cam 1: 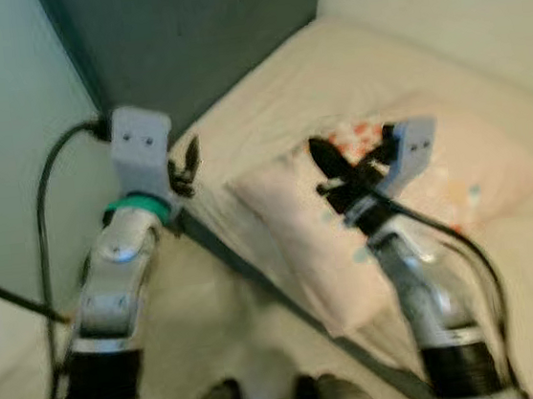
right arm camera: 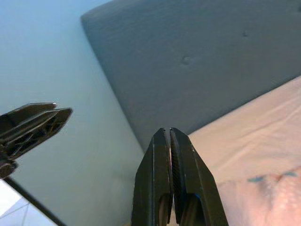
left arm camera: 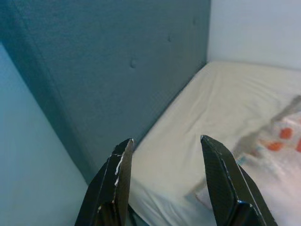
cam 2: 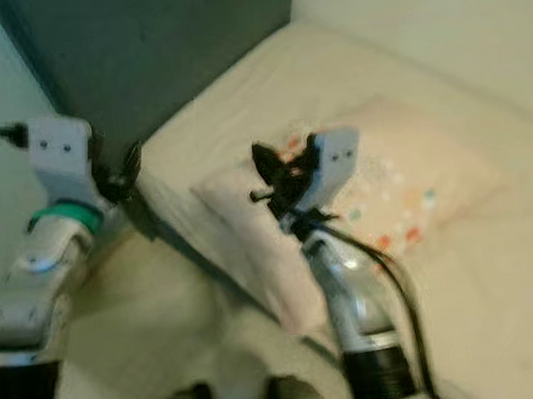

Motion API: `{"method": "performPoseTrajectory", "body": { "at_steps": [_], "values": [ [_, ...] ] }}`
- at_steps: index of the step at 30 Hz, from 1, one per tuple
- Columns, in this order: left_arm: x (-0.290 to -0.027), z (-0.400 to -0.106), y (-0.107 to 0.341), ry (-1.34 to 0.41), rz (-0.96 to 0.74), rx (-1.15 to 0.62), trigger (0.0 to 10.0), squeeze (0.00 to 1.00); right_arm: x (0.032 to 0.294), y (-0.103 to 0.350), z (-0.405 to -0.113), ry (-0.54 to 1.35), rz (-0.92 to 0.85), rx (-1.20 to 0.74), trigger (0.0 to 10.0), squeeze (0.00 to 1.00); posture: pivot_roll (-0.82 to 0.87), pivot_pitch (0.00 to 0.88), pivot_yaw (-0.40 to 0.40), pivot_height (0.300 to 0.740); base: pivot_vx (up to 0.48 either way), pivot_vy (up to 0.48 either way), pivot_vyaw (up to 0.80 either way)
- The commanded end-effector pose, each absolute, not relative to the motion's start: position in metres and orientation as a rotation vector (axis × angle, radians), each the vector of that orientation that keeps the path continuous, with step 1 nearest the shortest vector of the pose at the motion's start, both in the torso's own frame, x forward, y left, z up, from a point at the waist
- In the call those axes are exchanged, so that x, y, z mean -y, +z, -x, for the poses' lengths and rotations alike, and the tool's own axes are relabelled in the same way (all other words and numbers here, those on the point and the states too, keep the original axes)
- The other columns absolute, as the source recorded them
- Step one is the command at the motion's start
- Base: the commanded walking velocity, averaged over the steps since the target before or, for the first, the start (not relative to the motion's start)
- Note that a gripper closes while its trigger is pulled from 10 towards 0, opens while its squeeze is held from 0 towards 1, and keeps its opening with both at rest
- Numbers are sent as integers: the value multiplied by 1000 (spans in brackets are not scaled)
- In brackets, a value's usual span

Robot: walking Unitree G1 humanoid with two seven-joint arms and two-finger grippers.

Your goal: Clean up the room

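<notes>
On the bed, a patterned pillow lies near the dark headboard. Above it hovers the right gripper, fingers pressed together. The left gripper, fingers spread, hangs at the bed's edge.

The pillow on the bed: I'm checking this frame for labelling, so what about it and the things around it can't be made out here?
- Pillow: both eye views are blurred, so its coloured print is unreadable; the right arm covers its middle.
- Pillow in the left wrist view: cut off by the picture edge.
- Bed: its far side runs out of the eye views.
- Right gripper: its shut fingers hide the mattress edge behind them.
</notes>
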State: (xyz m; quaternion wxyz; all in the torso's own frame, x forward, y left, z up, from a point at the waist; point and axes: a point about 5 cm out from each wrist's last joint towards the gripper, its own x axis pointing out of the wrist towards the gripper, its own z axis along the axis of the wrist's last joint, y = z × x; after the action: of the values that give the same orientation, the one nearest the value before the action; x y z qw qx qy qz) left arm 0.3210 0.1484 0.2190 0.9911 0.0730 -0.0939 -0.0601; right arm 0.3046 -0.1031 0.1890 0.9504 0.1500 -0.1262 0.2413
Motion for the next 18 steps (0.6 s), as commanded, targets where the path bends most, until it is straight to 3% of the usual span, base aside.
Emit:
{"method": "performPoseTrajectory", "body": {
  "at_steps": [1, 18],
  "values": [
    [-145, -320, 213, -132, -153, 169, 10000, 0, 109, 184, -304, 475, -308, 239, 10000, 0, -40, 140, 26, 740, 390, 0, 0],
    [-142, -320, 213, -149, -156, 169, 10000, 0, 110, 184, -304, 467, -311, 237, 10000, 0, -40, 144, 29, 740, 389, 0, 0]
  ]
}}
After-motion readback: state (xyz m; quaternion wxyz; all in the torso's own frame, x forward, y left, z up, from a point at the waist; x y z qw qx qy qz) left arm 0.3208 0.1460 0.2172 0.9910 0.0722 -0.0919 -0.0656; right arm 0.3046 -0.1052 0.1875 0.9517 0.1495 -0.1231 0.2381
